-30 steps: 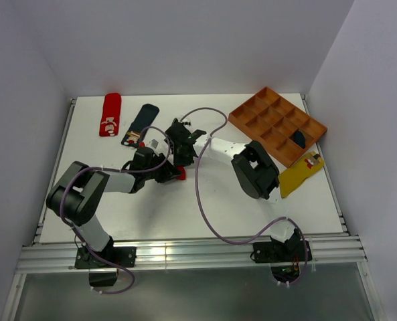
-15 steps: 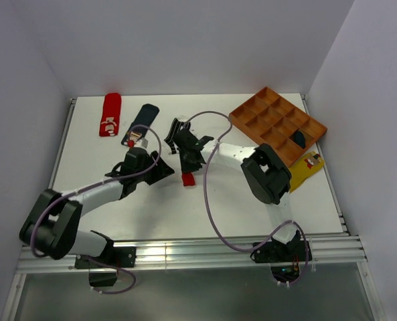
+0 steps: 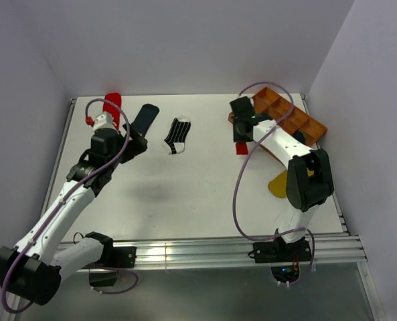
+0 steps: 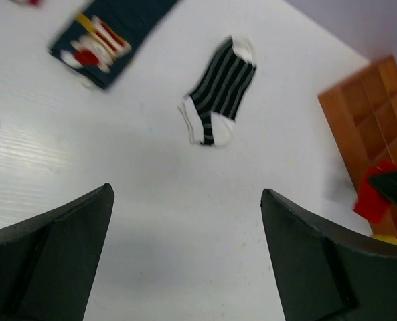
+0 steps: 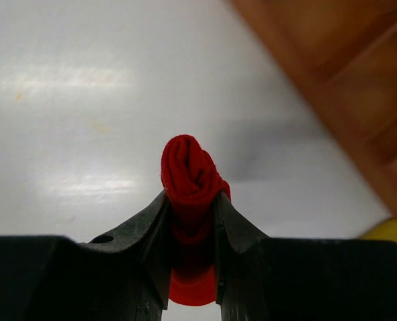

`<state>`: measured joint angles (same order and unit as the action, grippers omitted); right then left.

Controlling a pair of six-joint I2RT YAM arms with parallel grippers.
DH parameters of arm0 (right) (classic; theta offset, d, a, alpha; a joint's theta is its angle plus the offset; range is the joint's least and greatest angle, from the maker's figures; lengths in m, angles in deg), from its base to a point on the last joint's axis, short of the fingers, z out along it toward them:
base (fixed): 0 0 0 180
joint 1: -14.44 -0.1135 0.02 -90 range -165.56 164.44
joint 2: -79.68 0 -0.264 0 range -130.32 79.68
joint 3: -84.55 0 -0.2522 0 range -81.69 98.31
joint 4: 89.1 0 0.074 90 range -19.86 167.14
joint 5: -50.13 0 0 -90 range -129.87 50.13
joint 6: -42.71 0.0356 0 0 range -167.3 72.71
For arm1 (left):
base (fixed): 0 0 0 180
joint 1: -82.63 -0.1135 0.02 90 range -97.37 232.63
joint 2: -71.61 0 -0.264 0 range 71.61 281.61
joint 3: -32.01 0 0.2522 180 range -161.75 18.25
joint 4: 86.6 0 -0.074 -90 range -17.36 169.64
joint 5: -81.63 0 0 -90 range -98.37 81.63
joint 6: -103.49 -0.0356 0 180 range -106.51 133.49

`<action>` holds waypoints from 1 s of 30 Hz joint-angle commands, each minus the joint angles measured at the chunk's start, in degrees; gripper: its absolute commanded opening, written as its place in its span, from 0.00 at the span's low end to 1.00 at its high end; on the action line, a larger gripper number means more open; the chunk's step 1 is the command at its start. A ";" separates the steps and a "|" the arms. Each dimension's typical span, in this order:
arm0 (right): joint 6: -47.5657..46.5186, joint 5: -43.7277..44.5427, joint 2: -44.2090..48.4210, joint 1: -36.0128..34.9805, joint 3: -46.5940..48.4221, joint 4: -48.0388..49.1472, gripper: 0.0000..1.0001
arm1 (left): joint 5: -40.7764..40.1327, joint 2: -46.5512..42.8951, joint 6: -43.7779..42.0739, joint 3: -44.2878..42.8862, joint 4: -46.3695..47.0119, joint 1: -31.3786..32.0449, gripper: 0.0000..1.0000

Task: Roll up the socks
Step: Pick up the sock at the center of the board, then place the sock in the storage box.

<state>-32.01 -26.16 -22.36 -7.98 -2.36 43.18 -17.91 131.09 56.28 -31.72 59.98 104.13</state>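
One rolled red sock (image 5: pixel 188 167) held by the right gripper (image 5: pixel 190 200) near the upper-right tray (image 3: pixel 310 122); left gripper (image 4: pixel 186 194) wide; striped sock (image 3: pixel 178 136) unrolled.

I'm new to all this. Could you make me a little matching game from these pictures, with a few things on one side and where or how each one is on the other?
Things:
1. striped sock
2. rolled red sock
3. yellow sock
4. left tool

States:
A. pinched in the right tool
B. open, holding nothing
C. lying flat on the table, untouched
D. partly hidden behind the right arm

Pairs: 1-C, 2-A, 3-D, 4-B.
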 commanded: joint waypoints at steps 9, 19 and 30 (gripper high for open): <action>-13.00 5.61 3.87 19.60 6.54 5.65 0.00 | -25.68 -10.35 -14.83 -9.00 -6.62 -4.09 0.99; -23.72 2.02 1.84 25.93 -3.91 19.62 0.00 | -27.54 -19.22 -20.90 3.65 3.04 -1.64 1.00; -25.13 2.81 1.67 27.42 -12.62 25.08 0.00 | -29.22 -20.64 -22.22 6.38 5.25 1.35 0.99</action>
<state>-55.96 -23.51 -20.37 18.93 -15.02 63.49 -45.75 111.55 35.47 -25.60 62.36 104.96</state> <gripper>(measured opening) 0.297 0.994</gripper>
